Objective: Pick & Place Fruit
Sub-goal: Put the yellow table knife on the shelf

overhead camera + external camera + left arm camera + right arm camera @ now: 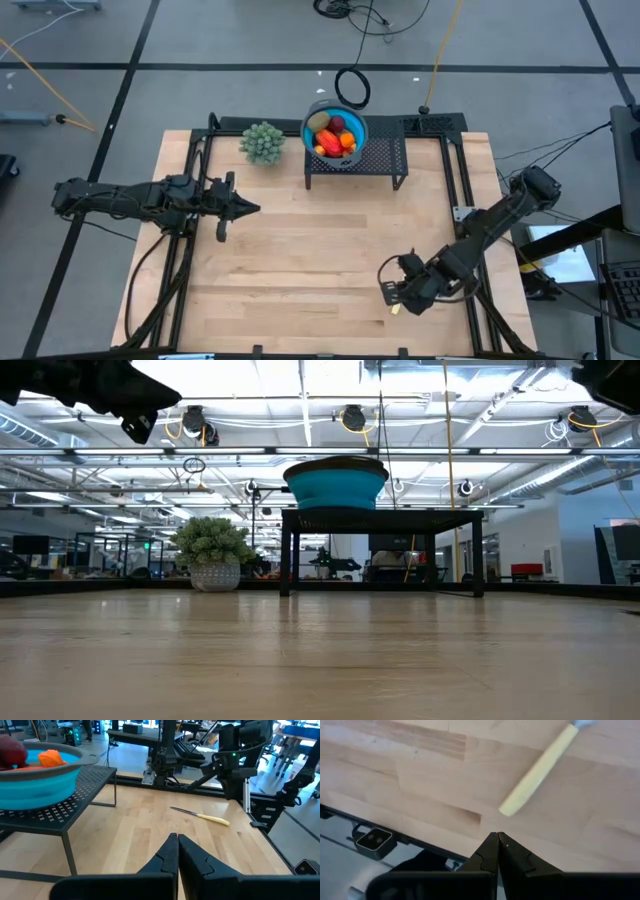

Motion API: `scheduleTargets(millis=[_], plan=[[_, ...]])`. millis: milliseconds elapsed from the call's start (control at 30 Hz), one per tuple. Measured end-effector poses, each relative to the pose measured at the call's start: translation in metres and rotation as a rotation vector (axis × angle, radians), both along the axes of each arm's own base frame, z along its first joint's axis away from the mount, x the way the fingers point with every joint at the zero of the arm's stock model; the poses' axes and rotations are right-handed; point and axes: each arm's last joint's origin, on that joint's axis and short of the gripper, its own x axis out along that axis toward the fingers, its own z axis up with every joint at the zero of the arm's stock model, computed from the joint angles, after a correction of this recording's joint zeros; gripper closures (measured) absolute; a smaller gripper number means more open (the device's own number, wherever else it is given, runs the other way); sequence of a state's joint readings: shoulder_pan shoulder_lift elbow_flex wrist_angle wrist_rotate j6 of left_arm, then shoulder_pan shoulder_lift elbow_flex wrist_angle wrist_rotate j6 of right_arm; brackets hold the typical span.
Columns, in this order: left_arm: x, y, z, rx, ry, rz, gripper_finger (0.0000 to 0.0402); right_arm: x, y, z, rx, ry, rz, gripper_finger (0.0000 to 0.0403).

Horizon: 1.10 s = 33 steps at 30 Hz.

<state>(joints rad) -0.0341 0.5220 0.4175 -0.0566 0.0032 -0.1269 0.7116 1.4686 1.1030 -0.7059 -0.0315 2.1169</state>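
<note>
Judging from the high view, you have the placing essentially done: the fruit [334,134] sits piled inside the blue bowl [312,115], which stands on the black mesh stand [380,158] at 12 o'clock on the desk [300,270]. No loose fruit shows on the wood. You may treat what is left as parking the arms, if anything.

The left claw [248,208] hovers at 9 o'clock, fingers pressed together and holding nothing. The right claw [392,296] sits low at 4 o'clock, also pressed together and empty.

Note the yellow-handled knife [540,767] lying flat on the desk just beside the right claw; you should lift clear before swinging. The green plant ball [262,143] stands just beside the bowl at 11 o'clock. The desk's middle is bare wood, giving open room. The right claw is near the 5 o'clock desk edge.
</note>
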Motion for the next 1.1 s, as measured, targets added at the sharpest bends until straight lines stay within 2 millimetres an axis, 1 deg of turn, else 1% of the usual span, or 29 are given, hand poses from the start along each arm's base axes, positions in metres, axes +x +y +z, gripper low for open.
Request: scheduleTargets(millis=[267,400,467,667,900,1000,1100], plan=[[0.0,0.0,0.0,0.001,0.0,0.0,0.0389,-0.012,0.01,0.001,0.004,0.011,0.032,0.0401],[0.0,0.0,0.0,0.001,0.0,0.0,0.0399,-0.013,0.01,0.001,0.003,0.021,0.02,0.0389],[0.0,0.0,0.0,0.001,0.0,0.0,0.0398,-0.013,0.01,0.001,0.0,0.022,0.019,0.0377],[0.0,0.0,0.0,-0.004,-0.001,0.001,0.0386,-0.013,0.009,0.0,-0.011,0.031,0.017,0.0321],[0.0,0.0,0.0,-0.006,-0.001,0.001,0.0399,-0.012,0.005,-0.001,-0.023,0.04,-0.001,0.023],[0.0,0.0,0.0,-0.006,-0.001,0.002,0.039,-0.011,0.003,-0.001,-0.029,0.044,-0.007,0.0197],[0.0,0.0,0.0,-0.006,-0.001,0.003,0.0384,-0.011,0.0,-0.007,-0.033,0.054,-0.02,0.0174]])
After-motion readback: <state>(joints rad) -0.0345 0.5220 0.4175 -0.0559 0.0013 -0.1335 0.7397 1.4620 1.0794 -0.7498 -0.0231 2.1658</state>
